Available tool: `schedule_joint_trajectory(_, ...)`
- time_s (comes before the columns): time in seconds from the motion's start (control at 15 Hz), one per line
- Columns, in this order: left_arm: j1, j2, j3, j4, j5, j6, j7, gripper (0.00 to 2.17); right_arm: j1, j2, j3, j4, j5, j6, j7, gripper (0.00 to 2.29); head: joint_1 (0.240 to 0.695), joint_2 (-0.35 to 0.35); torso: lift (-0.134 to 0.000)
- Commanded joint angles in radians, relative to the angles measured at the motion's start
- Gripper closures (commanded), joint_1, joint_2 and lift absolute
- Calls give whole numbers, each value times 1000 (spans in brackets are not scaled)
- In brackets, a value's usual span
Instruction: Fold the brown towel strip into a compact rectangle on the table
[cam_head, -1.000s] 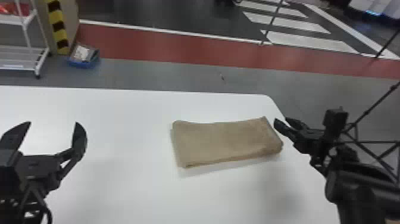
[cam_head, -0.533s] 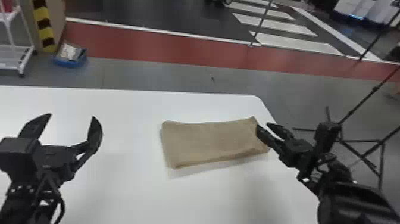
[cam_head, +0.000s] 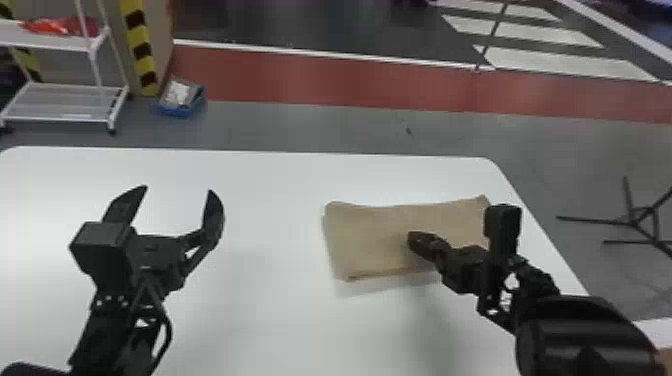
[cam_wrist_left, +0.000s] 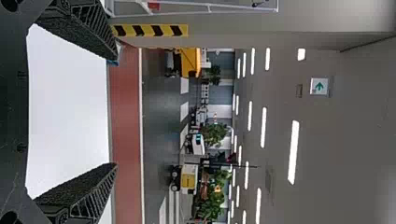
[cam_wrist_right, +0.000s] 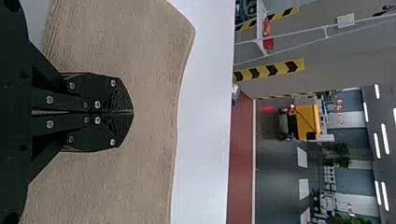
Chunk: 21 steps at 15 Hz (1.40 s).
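Towel (cam_head: 370, 235), brown and folded into a flat rectangle, lies on the white table (cam_head: 250, 300) near its right edge, long sides running across. The right gripper (cam_head: 415, 237) is above it, fingers pressed together; whether they touch the cloth I cannot tell. The left gripper (cam_head: 179, 190) hangs over the table, well apart from the towel, its fingers spread wide.

The table is smooth, with rounded far corners. Past it come grey floor (cam_head: 280, 120), a red strip (cam_head: 320, 77) and dark floor (cam_head: 300, 25) with white bars (cam_head: 535, 32). To the far left are a white rack (cam_head: 65, 117), a blue box (cam_head: 175, 111) and a yellow-black striped band (cam_head: 136, 30); to the right, a black stand (cam_head: 635, 220). In the left wrist view, plants (cam_wrist_left: 215, 134) and bright ceiling lights (cam_wrist_left: 293, 151) show farther off.
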Motion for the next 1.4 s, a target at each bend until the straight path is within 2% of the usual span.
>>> schedule_joint_trajectory(0.0,10,0,6,-10,-2,-2,-1,73,-29,13,49,8,14,72,-1,1949,695,-163,-117)
schedule_joint_trajectory(0.13,14,2,14,-13,-2,-2,1,73,-48,22,69,12,17,130,1,1949,695,-140,-117)
schedule_joint_trajectory(0.33,16,3,24,-11,3,-2,-1,73,-61,28,144,15,2,179,2,1949,695,-101,-117)
schedule_joint_trajectory(0.67,25,3,29,-10,3,-8,-1,73,-127,123,253,14,9,222,-16,1949,695,-22,-117)
schedule_joint_trajectory(0.73,27,3,31,-10,3,-14,-1,73,-135,135,268,14,6,222,-27,1949,695,15,-117)
schedule_joint_trajectory(0.87,30,3,34,-10,3,-14,-1,73,-129,152,277,2,2,229,-42,1949,695,45,-117)
schedule_joint_trajectory(1.0,31,3,34,-10,3,-18,-1,73,-87,154,251,-64,-35,213,-50,1929,695,66,-117)
schedule_joint_trajectory(1.07,31,3,34,-10,3,-21,-1,73,-58,152,214,-118,-71,207,-50,1669,695,74,-117)
schedule_joint_trajectory(1.13,31,3,27,-7,3,-21,-2,73,-34,149,173,-170,-100,198,-50,1177,695,72,-117)
schedule_joint_trajectory(1.2,30,2,17,-4,3,-27,-4,73,-18,146,133,-201,-124,195,-48,505,695,64,-117)
schedule_joint_trajectory(1.27,25,2,-5,-2,1,-30,-4,73,-14,135,84,-218,-137,204,-48,-2,695,50,-117)
schedule_joint_trajectory(1.33,16,0,-32,2,0,-36,-8,93,-20,126,35,-221,-144,198,-48,-2,695,34,-117)
